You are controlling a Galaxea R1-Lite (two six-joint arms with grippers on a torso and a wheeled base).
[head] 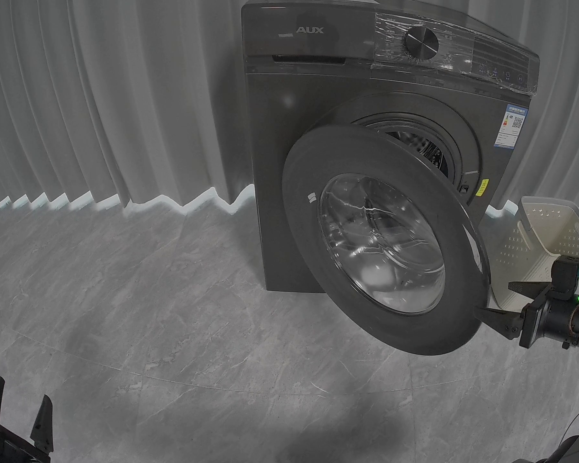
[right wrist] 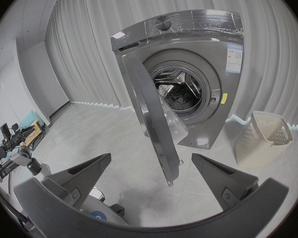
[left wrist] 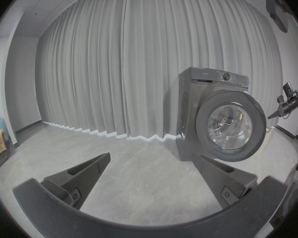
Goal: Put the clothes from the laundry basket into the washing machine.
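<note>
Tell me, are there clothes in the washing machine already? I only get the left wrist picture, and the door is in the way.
Observer: Yes. The right wrist view looks past the open door, and dark clothes lie in the drum of the washing machine.
Operator: Is anything left in the basket?
Observer: The laundry basket sits on the floor beside the washing machine, and the part of its inside that shows is empty.
</note>
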